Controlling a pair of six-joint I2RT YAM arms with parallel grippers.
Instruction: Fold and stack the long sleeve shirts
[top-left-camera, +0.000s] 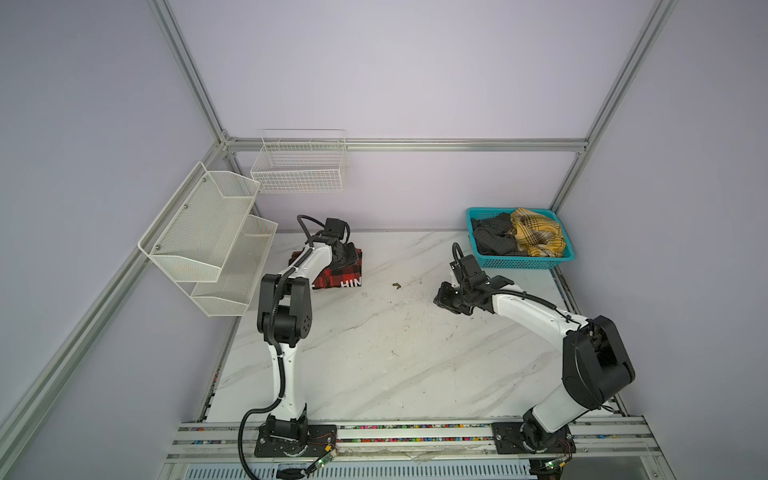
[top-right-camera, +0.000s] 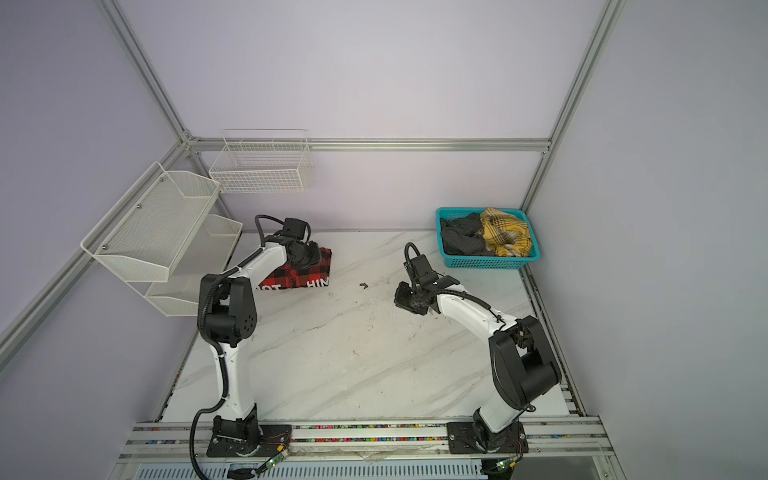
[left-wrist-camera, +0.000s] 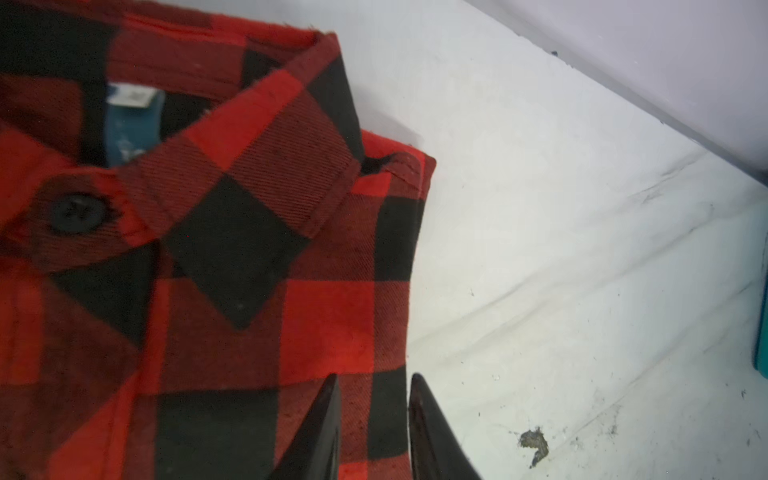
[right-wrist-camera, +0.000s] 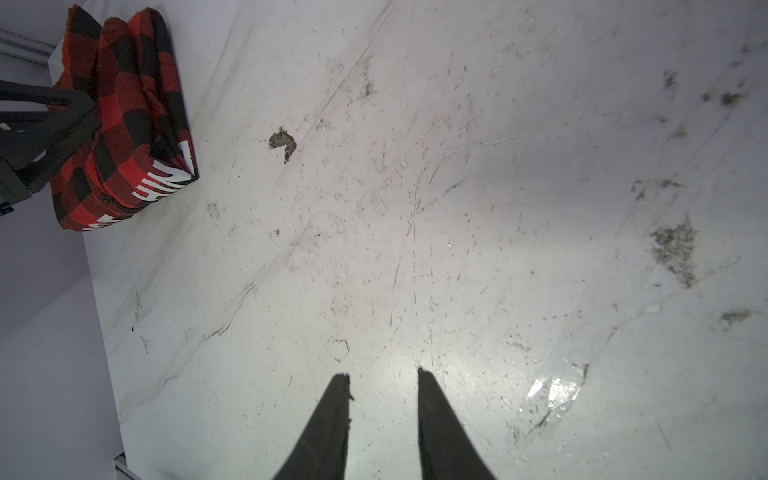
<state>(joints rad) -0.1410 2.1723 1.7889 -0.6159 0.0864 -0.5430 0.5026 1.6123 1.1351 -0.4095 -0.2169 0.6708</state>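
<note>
Where the shirt lies: a red-and-black checked shirt (top-left-camera: 347, 277) (top-right-camera: 307, 276) (right-wrist-camera: 124, 124) sits folded at the far left of the bench (top-left-camera: 395, 353), close to the back wall and well apart from the basket.
Shirt details: the collar (left-wrist-camera: 266, 166) faces up, a dark button (left-wrist-camera: 77, 212) is fastened below it, a blue neck label (left-wrist-camera: 133, 120) shows inside, and white block letters (top-left-camera: 351, 284) (right-wrist-camera: 166, 183) run along the near edge.
Left claw: the left claw (top-left-camera: 347, 255) (top-right-camera: 309, 257) (left-wrist-camera: 374, 378) leans in over the shirt with its tips above the folded side edge, below the collar point. Its jaws stand part way apart and no cloth is pinched between them.
Right claw: the right claw (top-left-camera: 442, 297) (top-right-camera: 401, 297) (right-wrist-camera: 382, 374) hangs over bare bench right of centre, jaws parted, with nothing between them.
Basket: a teal plastic basket (top-left-camera: 523, 262) (top-right-camera: 490, 262) stands in the far right corner. It holds a crumpled yellow checked garment (top-left-camera: 536, 235) touching a dark garment (top-left-camera: 494, 239).
Bench surface: white marbled and scuffed, with a small dark speck (top-left-camera: 395, 285) (left-wrist-camera: 534, 442) (right-wrist-camera: 282, 143) between the shirt and the right claw.
Walls: a white wire rack (top-left-camera: 299, 166) hangs on the back wall and a two-tier mesh shelf (top-left-camera: 208, 224) on the left wall.
</note>
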